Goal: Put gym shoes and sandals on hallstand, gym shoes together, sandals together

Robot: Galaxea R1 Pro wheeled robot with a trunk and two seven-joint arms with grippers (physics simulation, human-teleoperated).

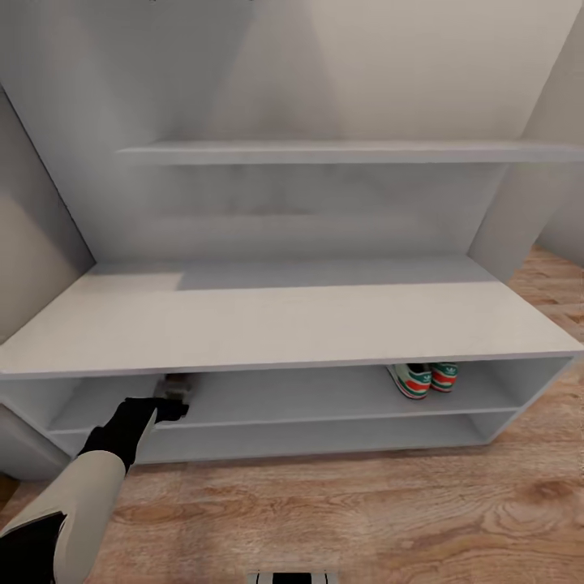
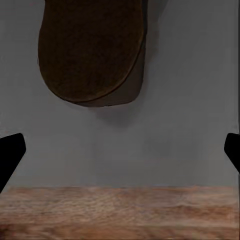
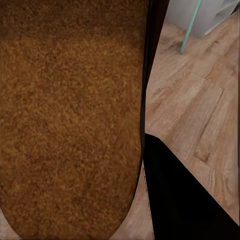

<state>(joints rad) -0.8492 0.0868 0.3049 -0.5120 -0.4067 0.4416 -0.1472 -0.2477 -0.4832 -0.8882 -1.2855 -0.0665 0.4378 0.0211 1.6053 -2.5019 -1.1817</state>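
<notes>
1. The left gripper (image 1: 173, 410) reached in at the left end of the hallstand's (image 1: 284, 324) upper open shelf. In the left wrist view its fingertips (image 2: 10, 155) sat wide apart at the two edges of the frame, spread and holding nothing.

2. A sandal (image 2: 92, 50) lay on the grey shelf straight ahead of that spread gripper, apart from both fingertips. Its rounded end faced the gripper and its long axis ran away from it, deeper into the shelf.

3. The right wrist view showed a second sandal (image 3: 70, 120) pressed close against the camera, cork-brown sole up against the lens, with one dark finger (image 3: 185, 195) just beside it. The sandal appeared to be pinched in the right gripper, long axis in line with the fingers, over the corridor floor (image 3: 195, 100).

4. The two gym shoes (image 1: 422, 378) stood side by side on the same upper shelf, far to the right of the left gripper.

5. In my judgement the coming move turned on this: the held sandal had to land just beside the one ahead of the left gripper, with its length lying the same way, so the left arm would likely need to clear the opening first.
</notes>
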